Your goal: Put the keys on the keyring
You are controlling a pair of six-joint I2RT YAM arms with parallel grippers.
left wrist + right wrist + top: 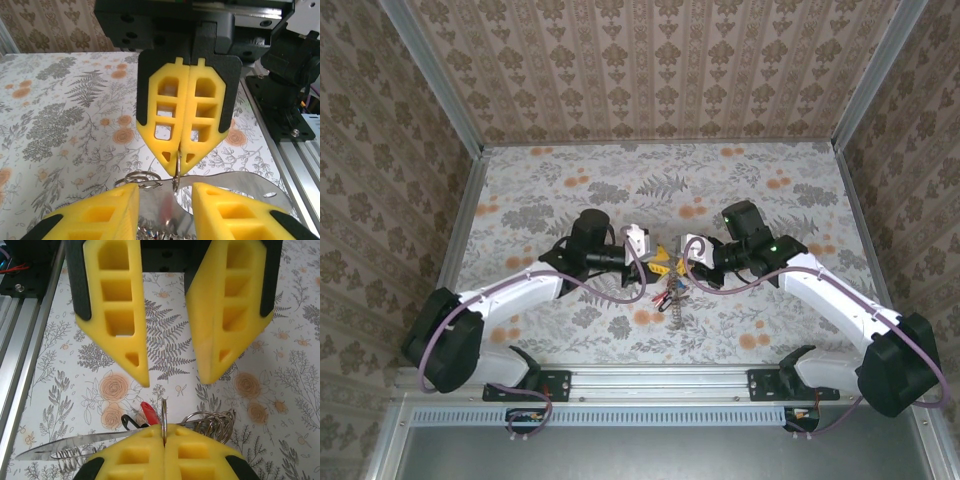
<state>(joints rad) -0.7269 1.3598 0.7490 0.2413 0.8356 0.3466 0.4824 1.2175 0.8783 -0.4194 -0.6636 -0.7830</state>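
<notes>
The right hand (164,430) is closest to its own camera, and its two yellow fingers are squeezed tight on the keyring (164,412). The ring stands on its thin edge above the worktop (300,390), poking straight out of the fingertips at the left hand (172,377). Its flat round face looks out to the sides, so both wrist cameras see just a skinny line. The left hand faces it with its fingers a fair bit apart and nothing between them. A red key (148,413) lies just beside the ring, low down, slanting up and to the left. I think the ring could twist or slip, because the soft fingers pinch only a little bit of it. A bump from the left hand might knock it loose too
</notes>
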